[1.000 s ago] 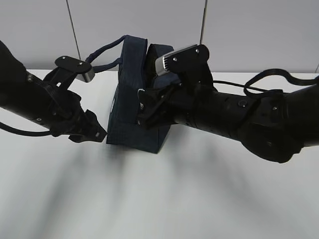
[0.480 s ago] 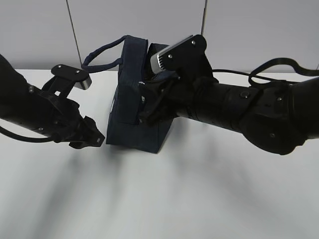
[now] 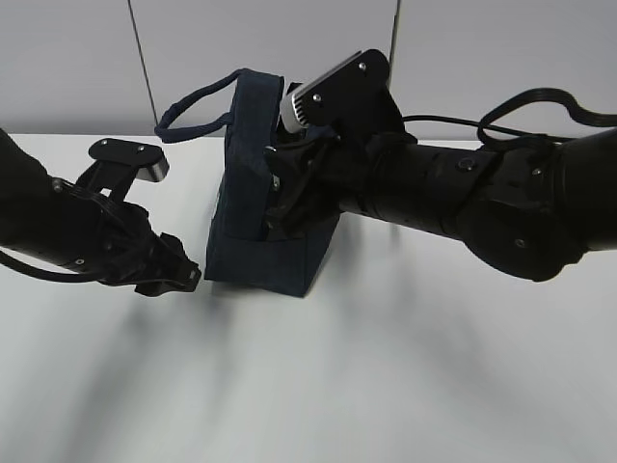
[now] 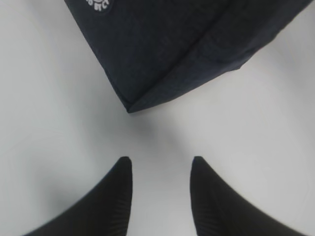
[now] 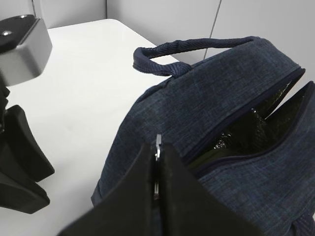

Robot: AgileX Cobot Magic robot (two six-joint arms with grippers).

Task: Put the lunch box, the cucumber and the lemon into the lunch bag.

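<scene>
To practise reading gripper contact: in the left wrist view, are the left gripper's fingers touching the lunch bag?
No. The left gripper is open over bare table, with white surface showing between its fingertips and the lunch bag corner.

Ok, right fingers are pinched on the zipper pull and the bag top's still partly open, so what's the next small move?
Probably draw the zipper pull further along the track. The right gripper is clamped on it, and the lunch bag still gapes, showing silver lining. The left gripper sits open beside the bag's corner, touching nothing.
</scene>
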